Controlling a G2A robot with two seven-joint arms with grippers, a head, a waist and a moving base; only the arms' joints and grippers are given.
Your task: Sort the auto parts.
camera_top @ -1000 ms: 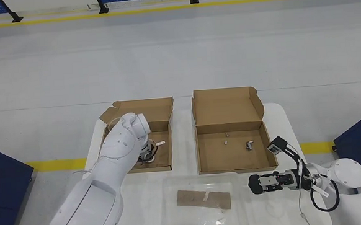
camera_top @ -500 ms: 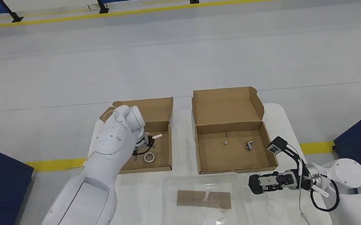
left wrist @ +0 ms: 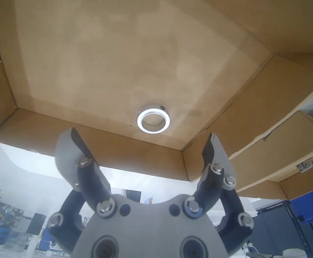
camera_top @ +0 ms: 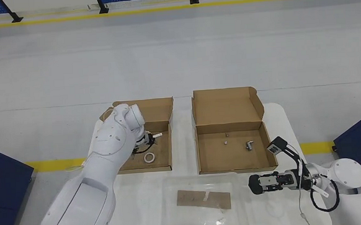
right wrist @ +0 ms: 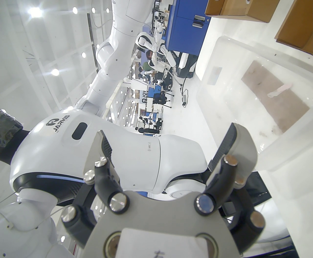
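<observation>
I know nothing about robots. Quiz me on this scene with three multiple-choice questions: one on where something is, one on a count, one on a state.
1. Where does the ring lie?
A) in the left box
B) in the clear tray
C) on the bare table

2. How many cardboard boxes are there?
A) one
B) two
C) four

3. How are the left arm's fingers?
A) shut on the ring
B) open, holding nothing
C) shut, empty

Answers:
1 A, the ring rests on the left box's floor.
2 B, the left box and the right box stand side by side.
3 B, the fingers are spread wide, and the ring lies beyond them, untouched.
</observation>
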